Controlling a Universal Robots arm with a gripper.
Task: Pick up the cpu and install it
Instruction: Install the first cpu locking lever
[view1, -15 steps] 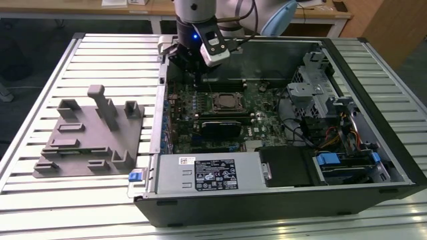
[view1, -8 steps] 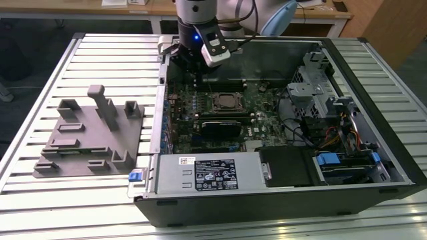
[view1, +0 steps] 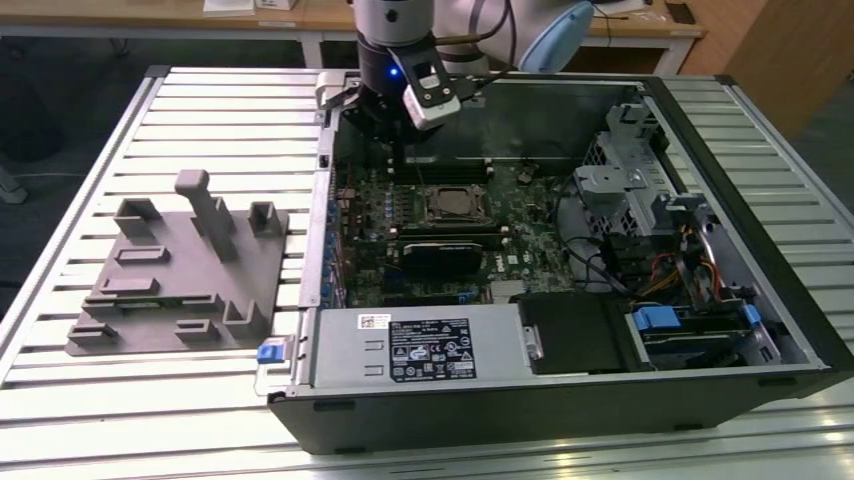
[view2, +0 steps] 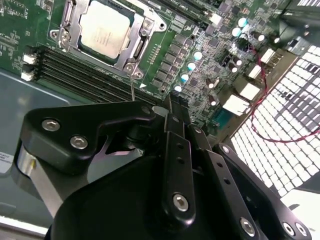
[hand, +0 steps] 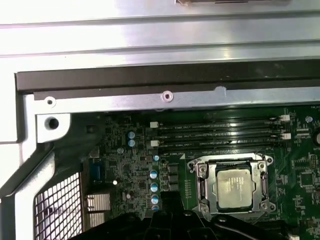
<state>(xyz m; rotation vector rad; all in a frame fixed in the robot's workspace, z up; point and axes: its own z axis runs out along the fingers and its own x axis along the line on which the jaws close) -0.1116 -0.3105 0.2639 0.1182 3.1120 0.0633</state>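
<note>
The cpu (view2: 105, 28) lay seated in the socket frame (view2: 137, 47) on the motherboard (view2: 200, 65), apparently already installed. The end effector (view1: 387, 130) hovered beside the socket, above the memory slots (view2: 80, 70); it was clenched on nothing.

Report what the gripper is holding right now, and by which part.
Nothing that can be seen. The cpu lies in the socket on the motherboard, apart from the gripper, which hangs above the open case.
</note>
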